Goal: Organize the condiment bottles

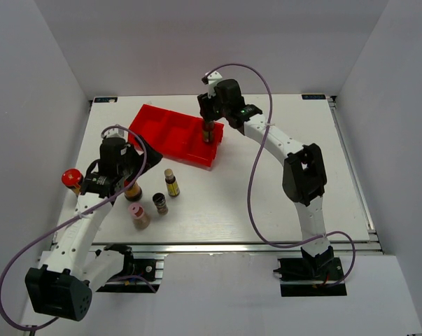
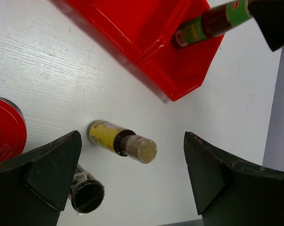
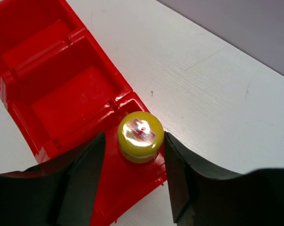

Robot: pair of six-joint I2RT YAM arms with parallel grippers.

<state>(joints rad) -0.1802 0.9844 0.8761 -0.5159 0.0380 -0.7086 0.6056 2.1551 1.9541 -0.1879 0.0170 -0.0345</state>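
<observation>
Right wrist view: right hand (image 3: 134, 143) flanks yellow-capped bottle (image 3: 140, 135), upright in end compartment of red tray (image 3: 71, 101) under hand; being released. Advice: open fully before lifting, rise straight, avoid tipping. Left hand (image 2: 132, 141) spread wide, empty.

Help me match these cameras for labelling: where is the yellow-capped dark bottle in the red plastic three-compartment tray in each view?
Top external: yellow-capped dark bottle upper centre, in the red tray's right-end compartment.
Left wrist: top right corner, in the tray's end compartment.
Right wrist: lower centre, cap up, between the fingers of the right gripper.
Shared landmark: the red tray.
</observation>
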